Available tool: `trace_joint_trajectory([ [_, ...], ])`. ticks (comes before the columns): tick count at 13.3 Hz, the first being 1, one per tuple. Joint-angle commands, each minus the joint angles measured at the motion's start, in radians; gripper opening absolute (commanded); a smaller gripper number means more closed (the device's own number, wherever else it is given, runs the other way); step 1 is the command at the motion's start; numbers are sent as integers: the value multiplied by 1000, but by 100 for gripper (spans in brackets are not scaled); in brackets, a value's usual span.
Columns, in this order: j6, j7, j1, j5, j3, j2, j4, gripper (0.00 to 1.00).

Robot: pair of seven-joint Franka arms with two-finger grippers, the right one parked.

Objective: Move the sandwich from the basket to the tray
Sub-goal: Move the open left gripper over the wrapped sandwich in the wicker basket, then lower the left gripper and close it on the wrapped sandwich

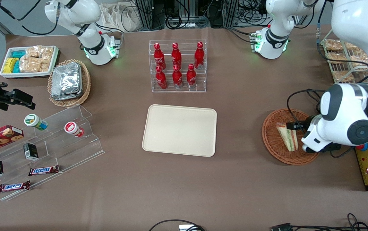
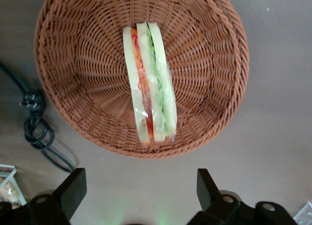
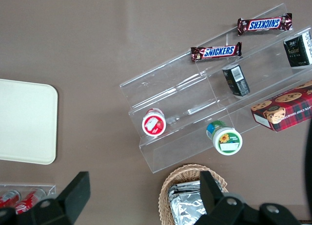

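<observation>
Sandwich point(image 1: 288, 138) first: it's a small triangular wedge of white bread with green and red-orange filling layers, clear-wrapped, lying in the round, shallow, reddish-brown woven wicker basket point(image 1: 272, 141) toward the working arm's end of the table. In the left wrist view the sandwich point(image 2: 148, 84) rests on its side near the middle of the basket point(image 2: 73, 64), layers facing up, with one end close to the basket's rim. The left arm's two-finger gripper point(image 2: 141, 193) hovers above the basket's edge with its black fingers point(image 2: 73, 188) spread wide apart and nothing between them (no contact with the wrap or the wicker that I can see). From the front, the gripper point(image 1: 294, 125) is mostly tucked under the big white wrist, right over the basket. The large, flat, cream-coloured rectangular plastic tray point(image 1: 180, 130) with rounded corners sits at the middle of the brown table point(image 1: 184, 192), well apart from the basket, with nothing on it. A clear acrylic rack of red soda bottles point(image 1: 177, 65) stands farther from the front camera than the tray.
</observation>
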Motion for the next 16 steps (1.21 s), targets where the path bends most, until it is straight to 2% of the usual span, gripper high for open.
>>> trace_joint_trajectory([
  [1, 50, -14, -1, 4, 0, 47, 12, 100],
  [7, 162, -14, 1, 1, 0, 138, 7, 100],
  [11, 263, -14, 2, -7, 0, 160, -57, 100],
  [15, 273, -16, 2, -11, 2, 189, -59, 100],
  [16, 273, -16, 2, -11, 0, 189, -60, 97],
])
